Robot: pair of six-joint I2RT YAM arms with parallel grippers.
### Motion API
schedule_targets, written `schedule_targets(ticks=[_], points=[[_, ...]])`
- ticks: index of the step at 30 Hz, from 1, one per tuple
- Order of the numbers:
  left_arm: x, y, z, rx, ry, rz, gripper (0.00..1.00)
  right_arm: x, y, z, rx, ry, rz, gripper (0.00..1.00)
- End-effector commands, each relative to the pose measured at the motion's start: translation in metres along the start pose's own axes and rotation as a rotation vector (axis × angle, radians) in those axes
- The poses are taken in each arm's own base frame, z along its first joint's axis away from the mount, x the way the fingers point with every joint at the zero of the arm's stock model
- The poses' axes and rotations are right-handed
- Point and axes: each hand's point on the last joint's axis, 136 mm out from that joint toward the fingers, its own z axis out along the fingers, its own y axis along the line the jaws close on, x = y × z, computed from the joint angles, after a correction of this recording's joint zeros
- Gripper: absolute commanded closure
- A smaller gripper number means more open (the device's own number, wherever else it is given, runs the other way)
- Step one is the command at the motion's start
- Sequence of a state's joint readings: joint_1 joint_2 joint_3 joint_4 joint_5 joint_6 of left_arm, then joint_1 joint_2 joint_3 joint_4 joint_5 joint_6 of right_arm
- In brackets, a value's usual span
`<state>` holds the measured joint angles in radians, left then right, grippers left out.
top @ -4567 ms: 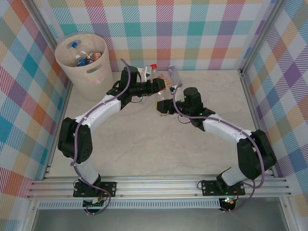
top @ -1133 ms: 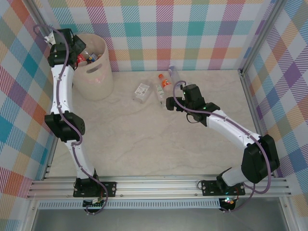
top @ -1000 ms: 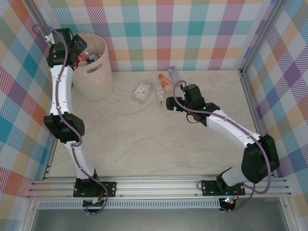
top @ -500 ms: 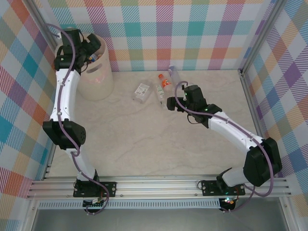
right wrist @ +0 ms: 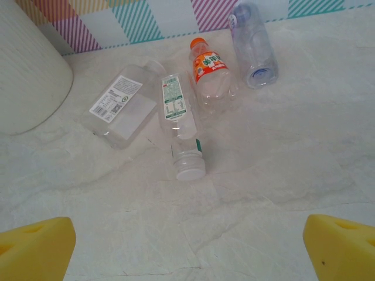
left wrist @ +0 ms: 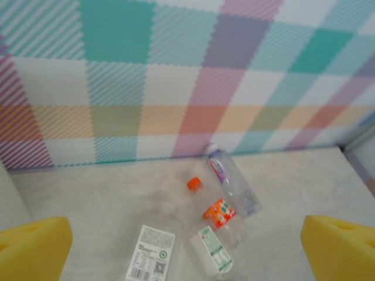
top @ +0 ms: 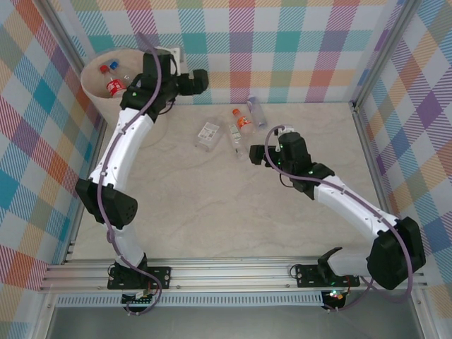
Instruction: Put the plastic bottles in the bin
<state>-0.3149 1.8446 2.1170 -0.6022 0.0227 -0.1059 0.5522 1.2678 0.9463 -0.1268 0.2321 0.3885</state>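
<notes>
A pale marble-patterned table sits inside checked pastel walls, seen from above. At its far left corner stands the bin, a tall cream-white basket. Inside it lie several plastic bottles, among them one with a red label.

The left arm reaches up beside the bin, with its wrist close to the back wall. The left gripper has its yellow pads spread to the edges of its own camera view, fully open with nothing between them. The right arm stretches toward the middle of the table. The right gripper hovers well above the table, with its jaws equally wide and empty.

Four bottles lie on their sides near the back wall, well apart from the bin:
- A flat bottle with a white barcode label is on the left.
- A slim bottle with a green-and-white label lies just beside it, its white cap pointing at the right gripper.
- An orange-capped bottle with an orange label comes next.
- A clear bottle with a purple band is furthest right.

The task looks partly done, at the pause between a drop and the next pick. The slim bottle seems the easiest target. The right gripper would need to descend and straddle the bottle's body crosswise. It would have to close without nudging the neighbours crowding the bottle's far end.
</notes>
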Motion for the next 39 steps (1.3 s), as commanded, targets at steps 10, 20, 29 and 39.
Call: schedule_targets(ticks=[10,20,29,39], points=[[0.12,-0.01,0.066,0.089,0.336,0.214,0.0,-0.014,-0.005,-0.018,0.008,-0.104,0.003,0.0],[0.198,0.016,0.132,0.051,0.525,0.301,0.0,-0.016,-0.009,-0.019,0.034,-0.104,-0.004,0.0],[0.239,0.047,0.178,-0.059,0.621,0.347,0.0,-0.016,-0.015,-0.021,0.07,-0.103,-0.003,0.0],[0.279,0.051,0.198,-0.024,0.71,0.317,0.0,-0.013,-0.02,-0.021,0.095,-0.095,-0.001,0.0]])
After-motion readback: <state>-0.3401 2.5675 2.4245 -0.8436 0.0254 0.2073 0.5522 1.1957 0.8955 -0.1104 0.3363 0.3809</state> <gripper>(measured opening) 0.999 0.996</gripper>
